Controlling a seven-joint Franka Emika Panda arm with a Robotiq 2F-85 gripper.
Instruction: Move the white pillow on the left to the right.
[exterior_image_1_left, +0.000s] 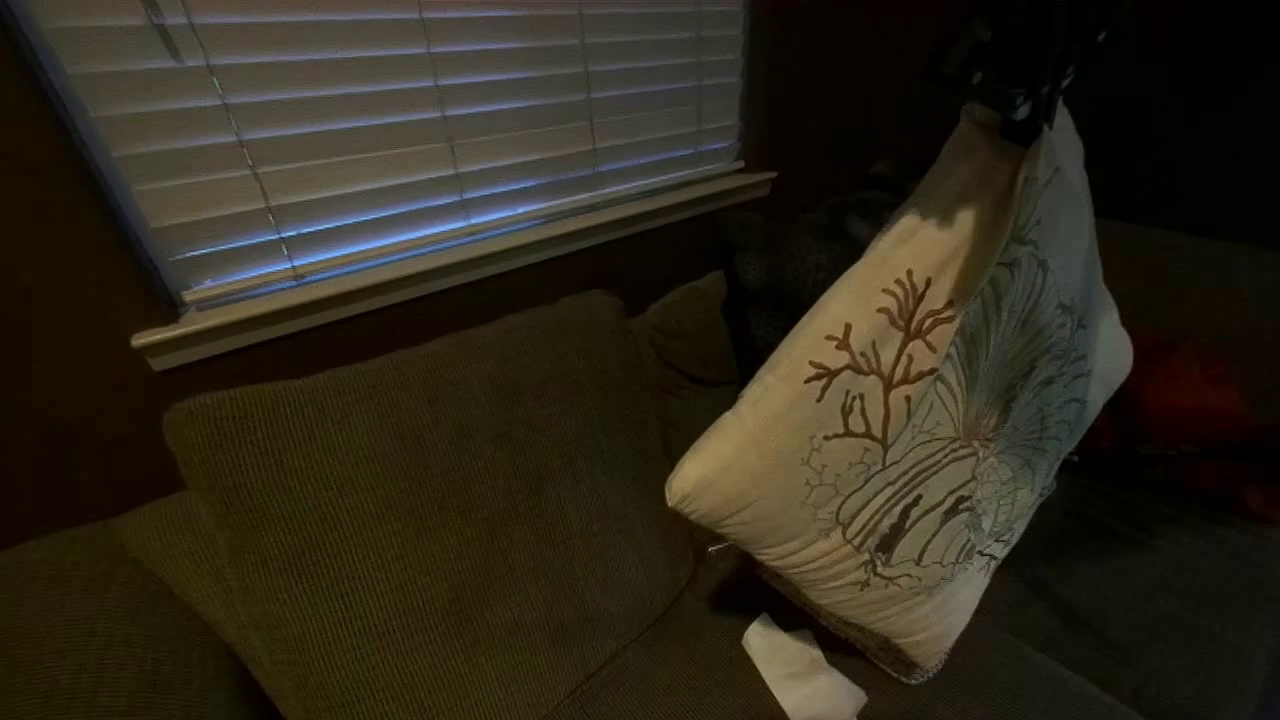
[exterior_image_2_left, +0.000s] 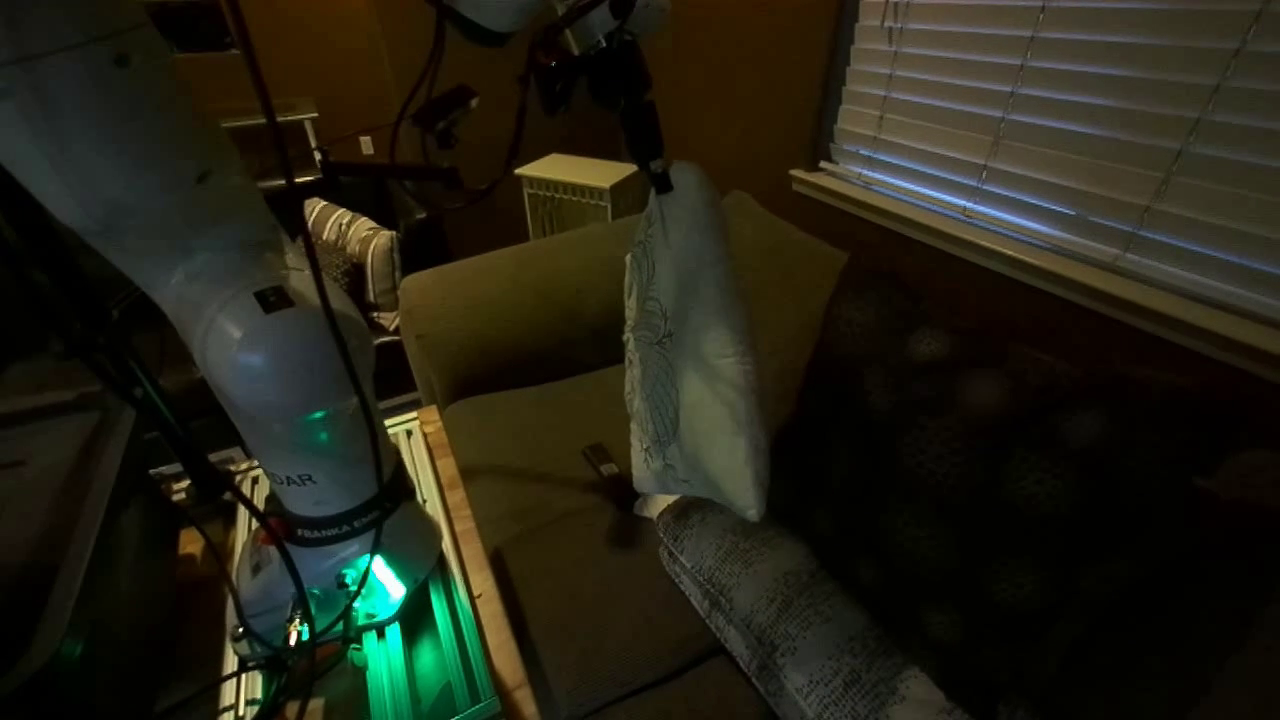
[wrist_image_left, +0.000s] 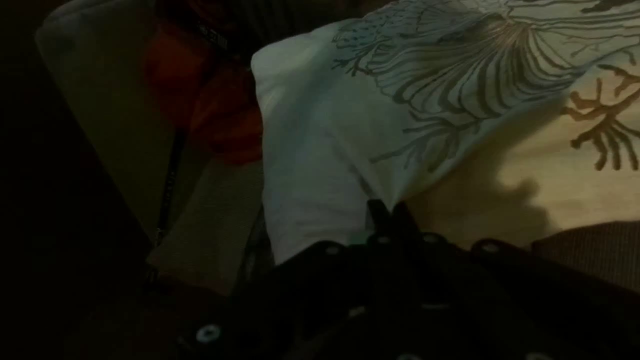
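Note:
The white pillow (exterior_image_1_left: 900, 430) hangs tilted from my gripper (exterior_image_1_left: 1020, 122), its reddish-brown branch motif facing out. In an exterior view the pillow (exterior_image_2_left: 705, 370) is seen nearly edge-on, under the gripper (exterior_image_2_left: 660, 180). Its lower end overlaps the far end of the knit-striped oblong pillow (exterior_image_2_left: 790, 600); I cannot tell if they touch. In the wrist view the gripper (wrist_image_left: 389, 210) is shut on a pinched fold of the white pillow (wrist_image_left: 310, 150), with creases fanning out from the fingertips. The fabric between the fingers is mostly hidden.
The dark flower-dotted pillow (exterior_image_2_left: 985, 490) lies against the sofa back. A small remote-like object (exterior_image_2_left: 600, 462) lies on the seat. A white paper or cloth piece (exterior_image_1_left: 800, 665) lies below the pillow. A red item (wrist_image_left: 220, 110) sits beyond. The sofa arm (exterior_image_2_left: 530, 310) and back cushion (exterior_image_1_left: 430, 480) rise around.

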